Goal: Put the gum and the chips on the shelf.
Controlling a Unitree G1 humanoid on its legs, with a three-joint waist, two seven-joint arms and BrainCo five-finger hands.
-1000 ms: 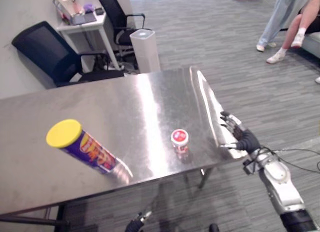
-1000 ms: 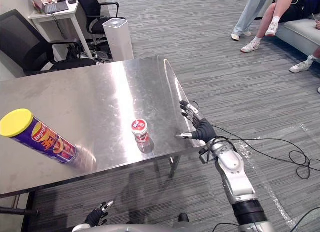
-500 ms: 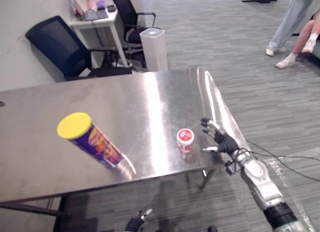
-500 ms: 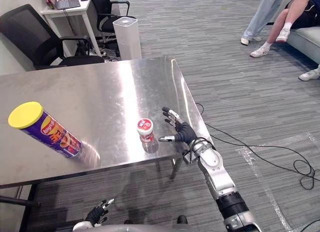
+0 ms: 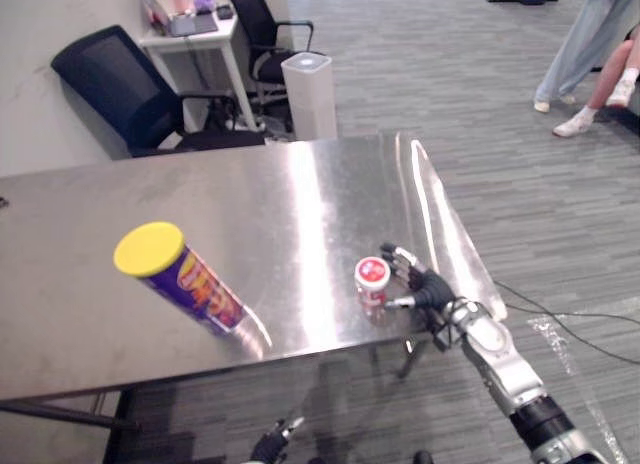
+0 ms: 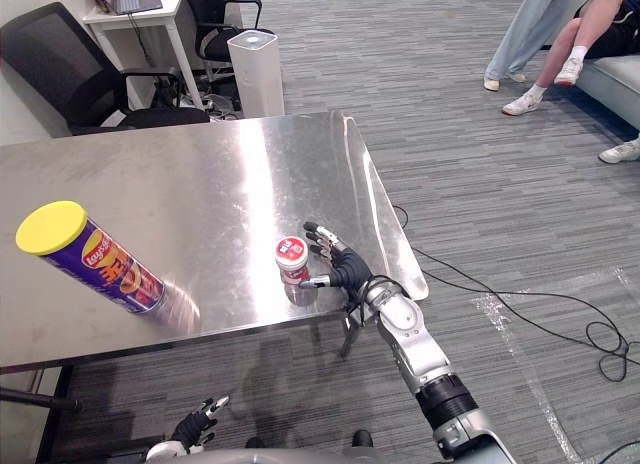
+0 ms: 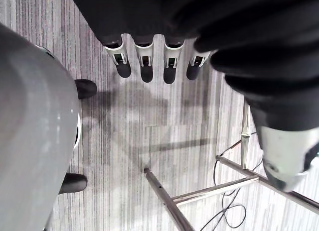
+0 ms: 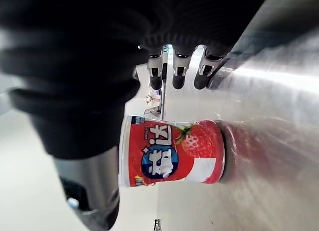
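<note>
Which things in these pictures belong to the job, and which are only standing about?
Job:
gum tub, upright
chips can, to its left
right hand, open beside the gum tub

Just about:
steel table
black office chairs
white square-sided tower on the floor
small desk
people's legs

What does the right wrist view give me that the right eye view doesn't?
Right wrist view: the gum tub up close with its strawberry label, standing between the thumb and straight fingers of the right hand, not gripped. Right eye view: the chips can with its yellow lid further left on the table, the left hand hanging below the near edge, and people's legs at far right. Both: gum tub, open right hand, steel table.
</note>
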